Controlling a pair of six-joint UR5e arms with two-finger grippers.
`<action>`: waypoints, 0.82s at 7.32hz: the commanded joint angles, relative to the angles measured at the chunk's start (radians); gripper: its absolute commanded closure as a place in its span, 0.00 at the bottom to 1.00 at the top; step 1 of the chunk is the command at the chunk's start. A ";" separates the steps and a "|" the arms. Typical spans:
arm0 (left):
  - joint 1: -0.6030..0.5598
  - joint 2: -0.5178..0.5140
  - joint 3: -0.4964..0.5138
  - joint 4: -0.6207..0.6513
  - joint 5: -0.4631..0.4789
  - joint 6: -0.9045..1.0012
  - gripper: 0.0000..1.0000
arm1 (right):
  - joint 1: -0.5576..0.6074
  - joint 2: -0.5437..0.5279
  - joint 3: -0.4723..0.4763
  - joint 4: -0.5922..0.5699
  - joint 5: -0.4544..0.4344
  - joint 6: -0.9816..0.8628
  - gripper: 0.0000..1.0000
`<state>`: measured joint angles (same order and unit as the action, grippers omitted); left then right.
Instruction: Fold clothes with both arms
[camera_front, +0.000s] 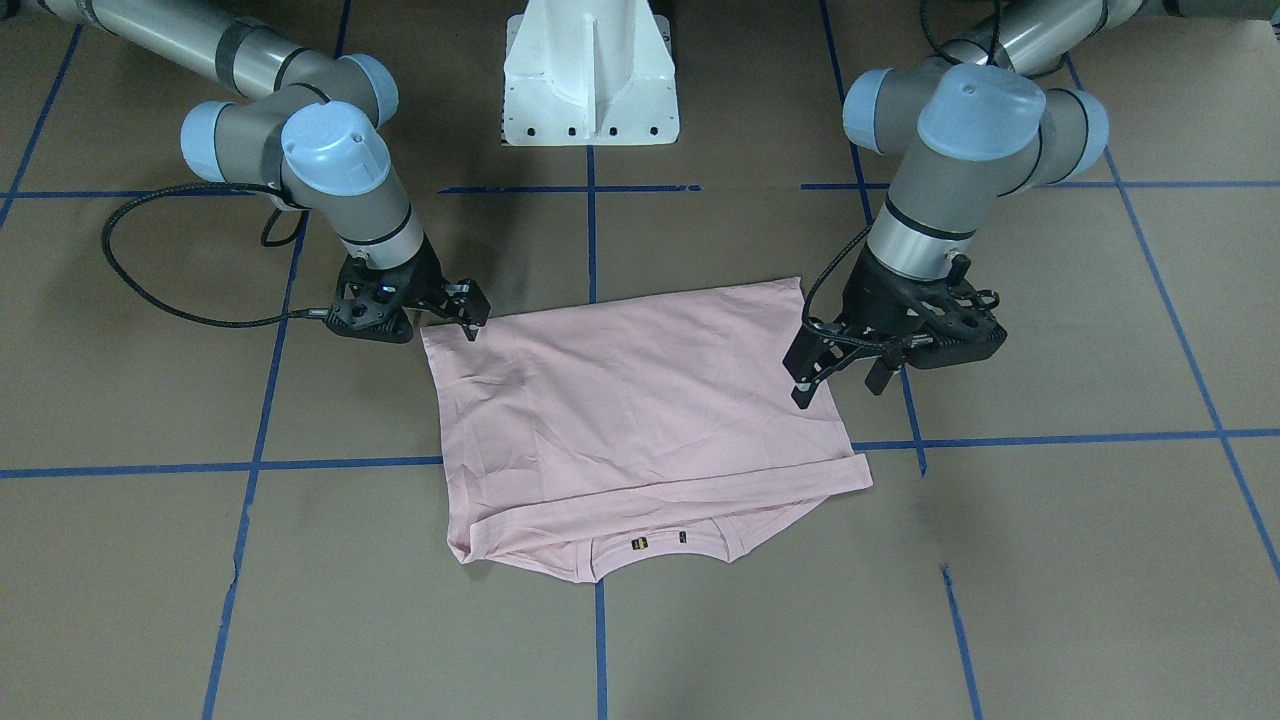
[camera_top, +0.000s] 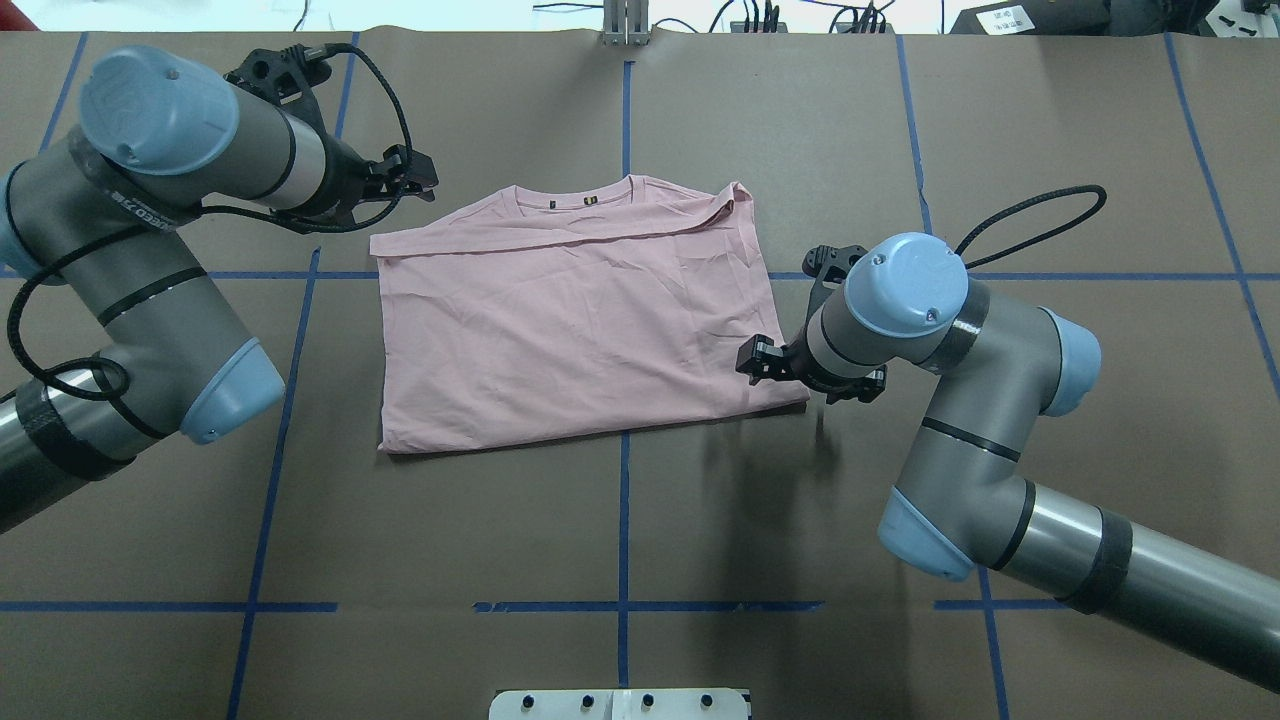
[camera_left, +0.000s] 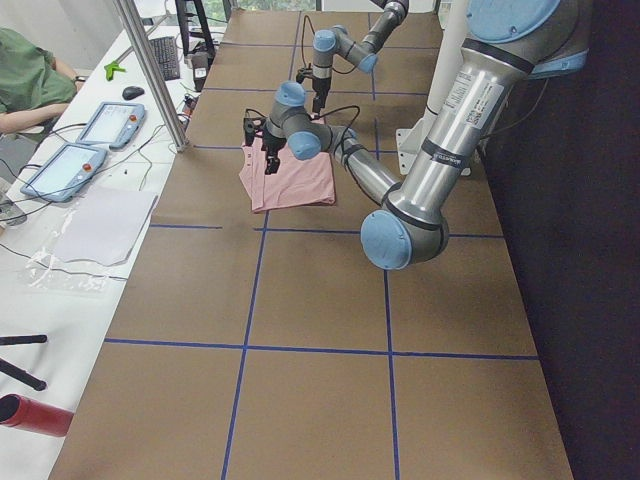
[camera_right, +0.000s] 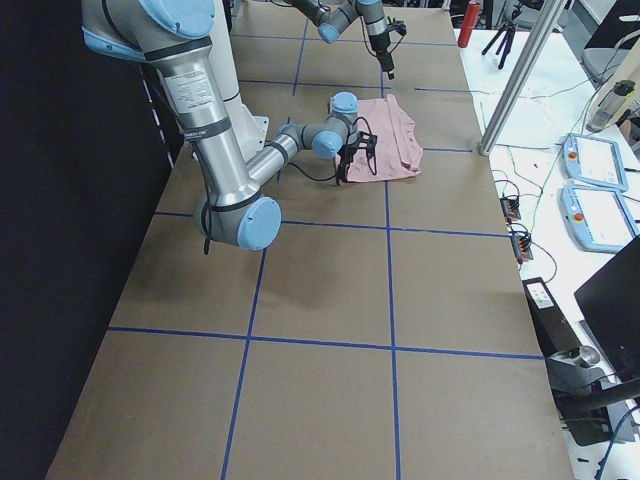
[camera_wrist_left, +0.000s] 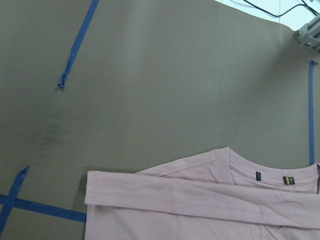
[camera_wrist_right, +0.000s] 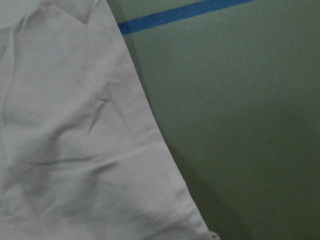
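On the brown table (camera_front: 1050, 560) gridded with blue tape (camera_front: 340, 464), the pink T-shirt (camera_front: 630, 400) lies folded flat, collar away from the robot; the left gripper (camera_front: 839, 392) points down over one side edge, fingers apart, and the right gripper (camera_front: 472, 325) sits low at the opposite corner, its fingers also apart.

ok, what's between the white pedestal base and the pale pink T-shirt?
Only bare brown tabletop crossed by blue tape lines; front-facing view shows it.

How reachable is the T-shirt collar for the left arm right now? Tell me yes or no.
Probably yes: the left gripper hovers open beside the T-shirt, and its collar lies flat and uncovered nearby, nothing standing between them.
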<state>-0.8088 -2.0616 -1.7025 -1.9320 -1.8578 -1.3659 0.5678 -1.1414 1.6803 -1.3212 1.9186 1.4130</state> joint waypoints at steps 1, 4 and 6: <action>0.000 0.001 -0.006 0.005 0.000 -0.004 0.00 | -0.018 -0.009 -0.002 -0.003 -0.003 0.000 0.03; 0.002 0.003 -0.008 0.005 0.002 -0.006 0.00 | -0.014 -0.012 -0.005 -0.003 -0.004 -0.012 0.73; 0.002 0.003 -0.008 0.005 0.002 -0.006 0.00 | 0.003 -0.012 0.001 -0.004 -0.003 -0.017 1.00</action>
<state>-0.8072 -2.0589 -1.7107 -1.9267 -1.8563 -1.3714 0.5610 -1.1534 1.6784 -1.3242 1.9147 1.3990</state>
